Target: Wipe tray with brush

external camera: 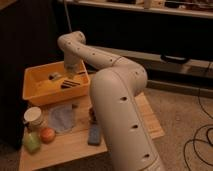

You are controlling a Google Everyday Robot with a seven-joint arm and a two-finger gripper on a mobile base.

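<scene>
The yellow-orange tray [50, 98] stands at the back left of the wooden table. In it I see a small whitish knobbed thing [54, 76] to the left and, apart from it, a dark streaky thing to the right. My gripper [71, 73] hangs from the white arm over the tray's back right part. I cannot tell whether it touches the brush.
A pale blue-grey cloth [62, 118] lies in front of the tray. A blue block [94, 134] lies near the table's front. A white cup [34, 116], an orange fruit [47, 135] and a green object [31, 143] stand at the front left. My bulky arm [120, 105] covers the table's middle.
</scene>
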